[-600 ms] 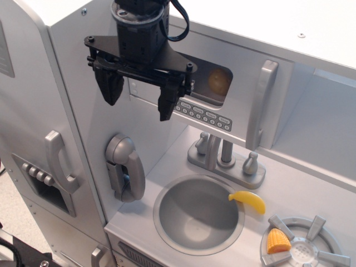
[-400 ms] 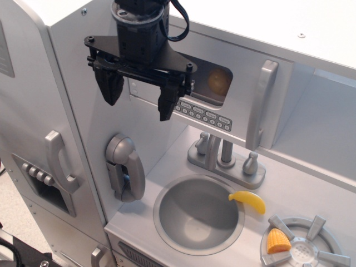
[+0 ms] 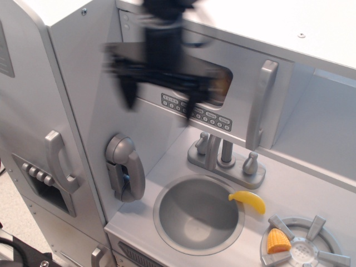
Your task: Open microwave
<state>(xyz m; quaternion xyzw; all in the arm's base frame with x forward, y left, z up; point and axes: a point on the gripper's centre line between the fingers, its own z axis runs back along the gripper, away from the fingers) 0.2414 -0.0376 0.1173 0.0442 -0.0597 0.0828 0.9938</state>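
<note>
one camera only, set above and to the front-right of the toy kitchen, looking down at an angle and close in. it takes in the fridge door (image 3: 33, 139) at left, the microwave (image 3: 222, 94) up top, the sink (image 3: 197, 214) below — my claw (image 3: 158, 103) hangs blurred mid-frame.

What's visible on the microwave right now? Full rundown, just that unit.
The microwave is a silver-grey toy-kitchen compartment, plastic or painted by its look, set above the faucet beside the tall side panel. Its wide door looks shut. It carries a dark rounded window with a yellowish round object inside, a keypad strip along the lower edge, and a long vertical handle at the right end. The blurred gripper hangs before its left part, hiding some window; contact cannot be told.
</note>
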